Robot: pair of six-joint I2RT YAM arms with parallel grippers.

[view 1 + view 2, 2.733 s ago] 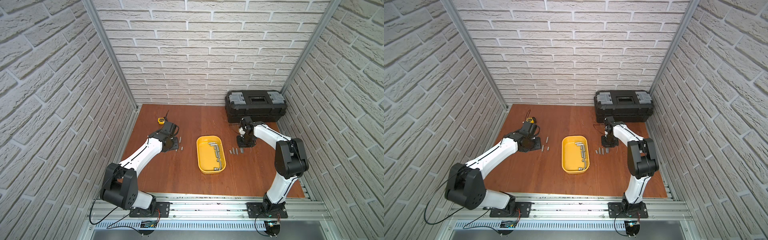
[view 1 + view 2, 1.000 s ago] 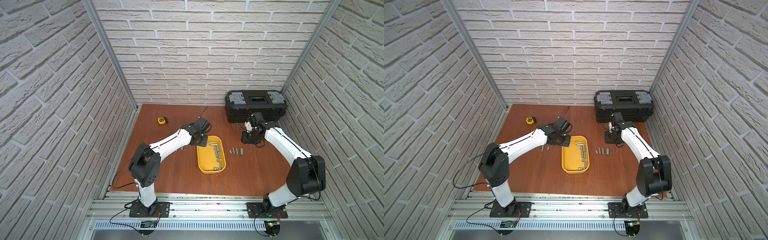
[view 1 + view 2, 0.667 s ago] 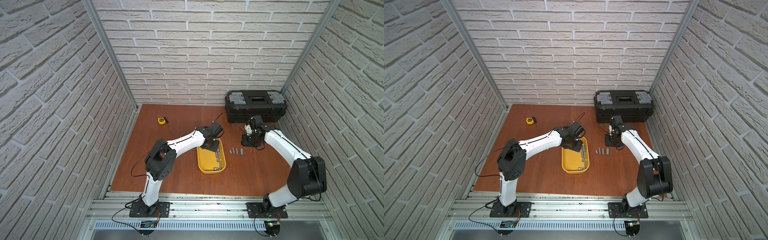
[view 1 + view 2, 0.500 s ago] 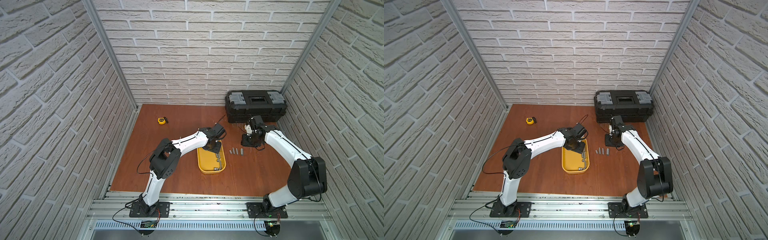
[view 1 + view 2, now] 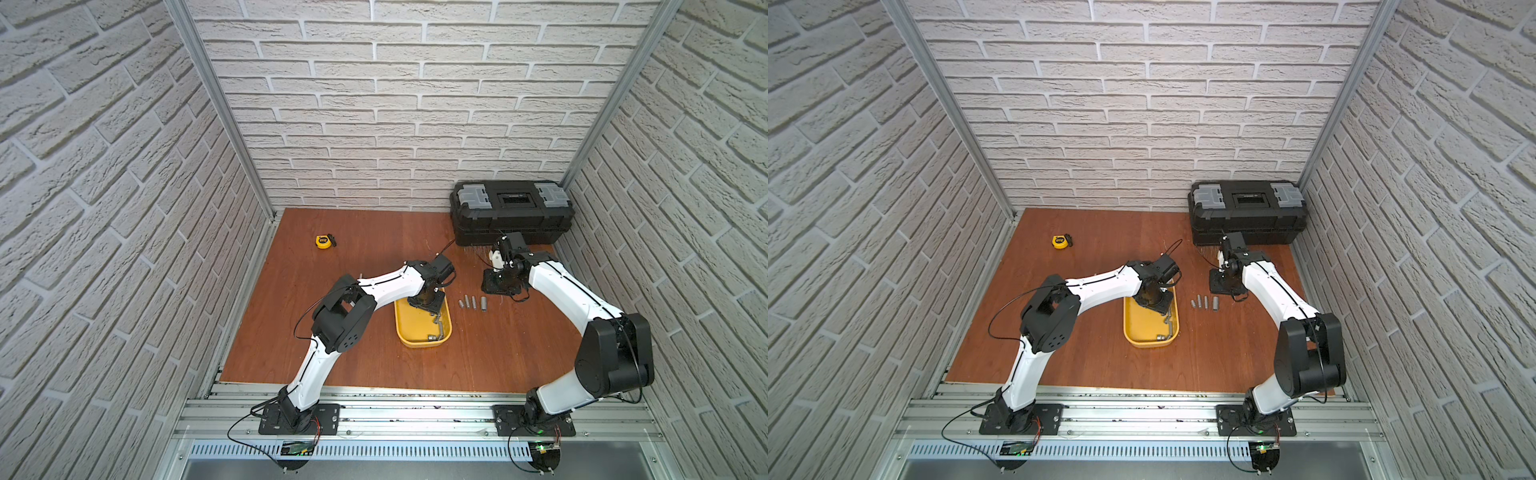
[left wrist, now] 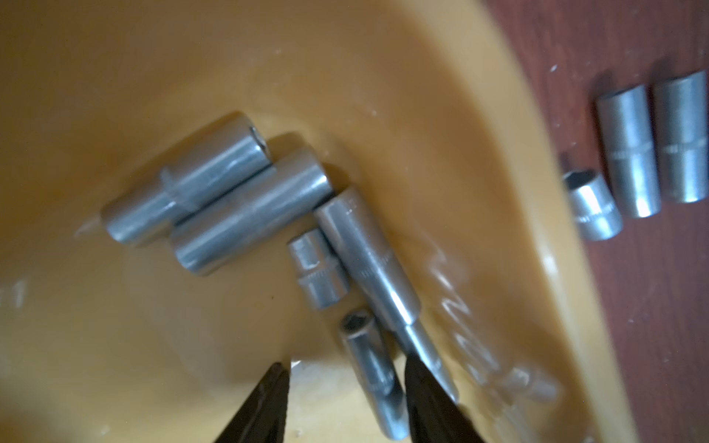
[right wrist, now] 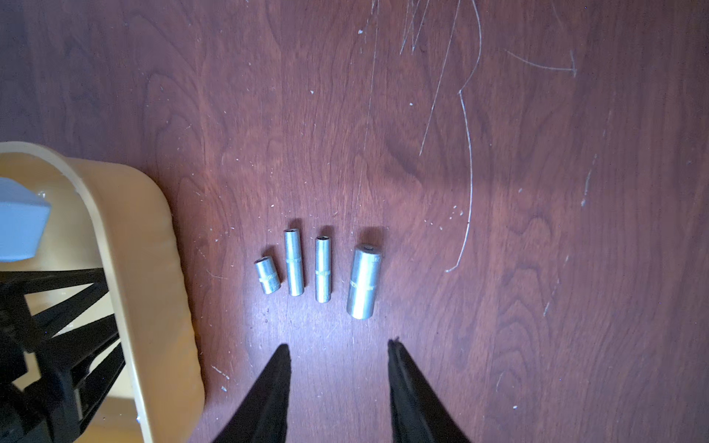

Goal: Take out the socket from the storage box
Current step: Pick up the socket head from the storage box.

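L gripper [image 6: 343, 383] is down inside the storage box [image 5: 413, 328], jaws part open & straddling a slim socket [image 6: 370, 364]. One tip is just beside it, the other has a clear gap, so nothing's clamped yet. Box sits mid-table [image 5: 374, 232], btw the two arms. The slim socket lies on the box floor at the far end, close to the wall on the R-arm side.

Progress, my read: partly done. A row of sockets [image 7: 323, 268] already lies on the wood just beside the box, R-arm side. The pick in hand looks to be at the closing stage. After that: lift, carry over the wall, set down. If every socket must come out, plenty's left.

Counts:
- Out of box, R-arm side: 4 (1 short, 2 slim, 1 fat), side by side, not touching.
- In box, L wrist view: 5 clear. That's 2 fat ones touching side by side, 1 stubby, 1 long stepped, + the slim one btw the jaws. There's a blurred grey shape past them, can't tell what.
- Both top views show metal bits [image 5: 433, 337] along the same wall toward the near end, too small to name or count.

R gripper [image 7: 338, 347] hovers over bare wood just short of the row, jaws apart, empty.

Further out: 1 black toolbox [image 5: 513, 212] at the back wall, behind the R gripper. 1 yellow tape measure [image 5: 325, 241] sits on the far L side, well apart from everything.
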